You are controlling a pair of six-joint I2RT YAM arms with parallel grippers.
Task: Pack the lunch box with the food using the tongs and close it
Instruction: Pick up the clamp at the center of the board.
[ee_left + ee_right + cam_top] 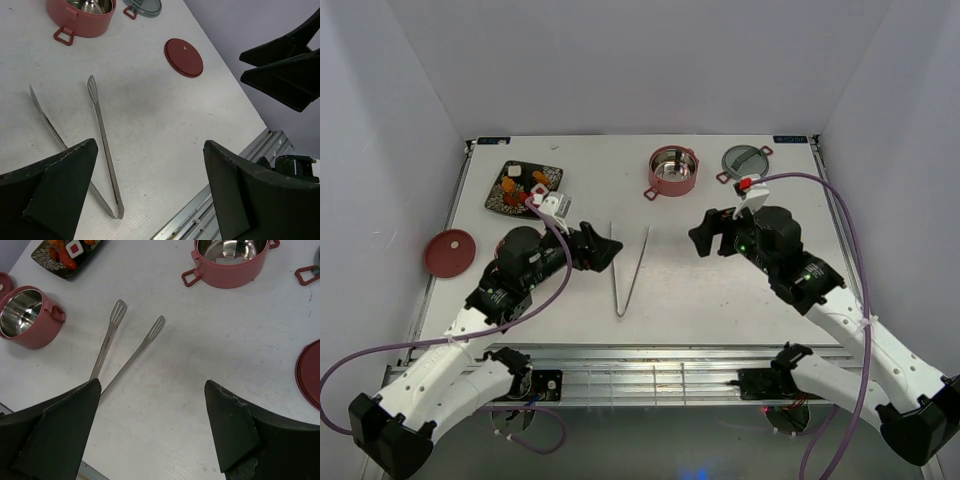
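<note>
The silver tongs (636, 270) lie flat in a narrow V mid-table, joint toward me, also in the left wrist view (103, 135) and the right wrist view (118, 311). One dark-red lunch box bowl (672, 170) stands at the back. Another bowl (30, 335) shows by the left arm. The food (525, 185) sits on a dark plate (500, 200). My left gripper (605, 248) hovers open just left of the tongs (150, 150). My right gripper (703, 232) hovers open to their right (151, 390). Both are empty.
A grey metal lid (745, 160) lies at the back right. One red disc lid (450, 252) rests at the table's left edge. Another disc lid (183, 57) lies near the right arm. The metal rail of the table's near edge (240, 165) is well clear of the left gripper.
</note>
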